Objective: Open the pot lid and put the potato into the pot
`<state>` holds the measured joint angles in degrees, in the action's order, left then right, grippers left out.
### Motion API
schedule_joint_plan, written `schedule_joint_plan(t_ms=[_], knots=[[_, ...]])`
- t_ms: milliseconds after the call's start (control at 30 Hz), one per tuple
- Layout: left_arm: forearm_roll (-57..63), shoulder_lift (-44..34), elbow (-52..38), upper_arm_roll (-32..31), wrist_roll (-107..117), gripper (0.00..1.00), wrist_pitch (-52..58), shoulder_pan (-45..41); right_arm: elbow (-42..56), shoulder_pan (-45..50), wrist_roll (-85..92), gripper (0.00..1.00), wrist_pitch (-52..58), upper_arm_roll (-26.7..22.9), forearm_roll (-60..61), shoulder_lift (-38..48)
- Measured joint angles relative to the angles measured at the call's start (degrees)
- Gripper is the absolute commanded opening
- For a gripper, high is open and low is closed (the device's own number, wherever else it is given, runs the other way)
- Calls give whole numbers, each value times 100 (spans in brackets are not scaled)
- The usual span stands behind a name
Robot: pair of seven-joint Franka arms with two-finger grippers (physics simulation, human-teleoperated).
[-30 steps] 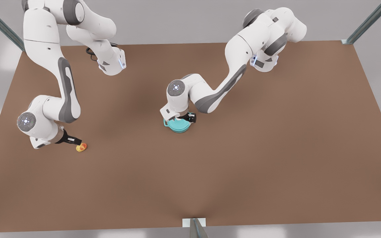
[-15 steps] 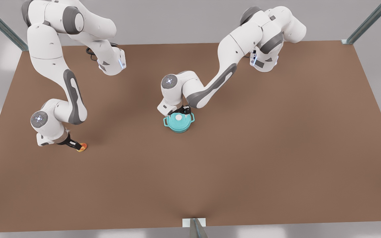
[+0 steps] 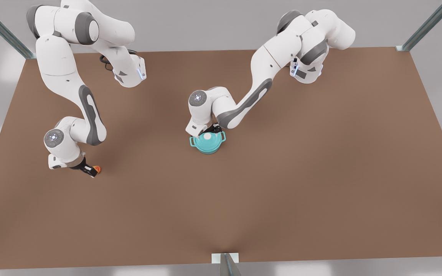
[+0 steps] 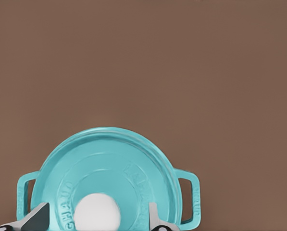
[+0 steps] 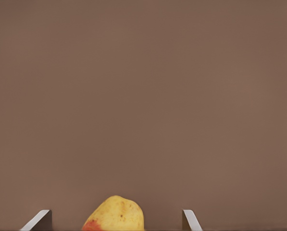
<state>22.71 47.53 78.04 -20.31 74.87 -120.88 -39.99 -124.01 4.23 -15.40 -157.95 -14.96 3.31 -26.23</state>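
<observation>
Since a second ago the arm at the front view's left has swung its wrist in over the potato (image 3: 96, 168), and the other arm has pulled back slightly so that the pot lid (image 3: 207, 138) with its white knob (image 3: 207, 135) now shows beside its wrist.

By the wrist views, the left pincer (image 3: 214, 131) is the one at the pot (image 3: 206, 145), near the middle of the brown worktop (image 3: 282, 172); the right pincer (image 3: 91, 171) is the one at the potato, well apart toward the front view's left.

In the left wrist view the left pincer (image 4: 96, 222) is spread wide, its fingertips (image 4: 37, 219) standing either side of the knob (image 4: 96, 211) without touching it. The lid (image 4: 105, 168) sits closed on the pot (image 4: 191, 197), whose two loop handles stick out on opposite sides.

In the right wrist view the right pincer (image 5: 115, 220) is also wide, its fingertips (image 5: 189, 219) flanking the potato (image 5: 115, 215) with gaps on both sides; the potato lies on the worktop (image 5: 143, 96).

From the front the right pincer hides most of the potato, leaving an orange end visible. Bare worktop lies between potato and pot.
</observation>
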Motion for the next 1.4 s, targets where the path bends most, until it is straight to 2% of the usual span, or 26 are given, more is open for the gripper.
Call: schedule_joint_plan(t_ms=[100,167,367,533,633,733,767,800,867,1000,1033,1100,1167,1267,1300,1333,1367,1400], knots=[[35,8,1,0,128,61,-18,0,-76,33,-152,100,-26,-5,-2,3],[47,4,-3,-2,203,54,-17,1,-109,45,-260,100,-40,-6,-3,-32],[66,-96,-257,16,373,51,134,83,-260,69,-567,100,-298,-5,-4,-239],[48,76,-755,61,132,51,375,1767,-265,229,-821,100,-388,-4,-3,-249],[43,321,-776,69,-160,51,278,2201,-236,236,-950,100,-417,2,-8,-320],[91,444,-786,135,-427,53,170,2264,-200,236,-1059,100,-439,2,-10,-403],[123,488,-783,147,-508,63,130,2267,-194,236,-1091,99,-445,3,-10,-417],[151,533,-780,154,-584,100,88,2264,-190,236,-1122,96,-451,3,-11,-424],[249,604,-777,158,-725,100,13,2255,-188,236,-1179,81,-459,3,-10,-430],[314,428,-802,128,-1147,100,149,2487,-187,237,-1275,71,-467,3,-9,-431],[32,221,-1027,19,-1422,100,491,2997,-187,237,-1295,69,-468,3,-9,-431],[-589,-708,-1029,-276,-1948,100,1375,4295,-186,237,-1330,65,-471,3,-7,-431],[-898,-1177,-1181,-330,-2397,100,2043,4739,-186,238,-1362,62,-473,1,-6,-428],[-1073,-1480,-1324,-218,-2966,100,2653,5269,-187,236,-1402,59,-475,1,-3,-414],[-1398,-1914,-927,742,-3178,100,2743,4799,-187,236,-1413,59,-476,2,-1,-407],[-1762,-2873,498,1529,-3405,100,2515,4321,-187,236,-1423,58,-476,3,0,-402],[-2043,-3328,1083,1972,-3645,100,2357,4105,-187,236,-1433,58,-474,3,1,-387],[-2258,-3440,1170,2191,-3858,100,2279,4087,-187,236,-1442,58,-470,3,2,-366]])
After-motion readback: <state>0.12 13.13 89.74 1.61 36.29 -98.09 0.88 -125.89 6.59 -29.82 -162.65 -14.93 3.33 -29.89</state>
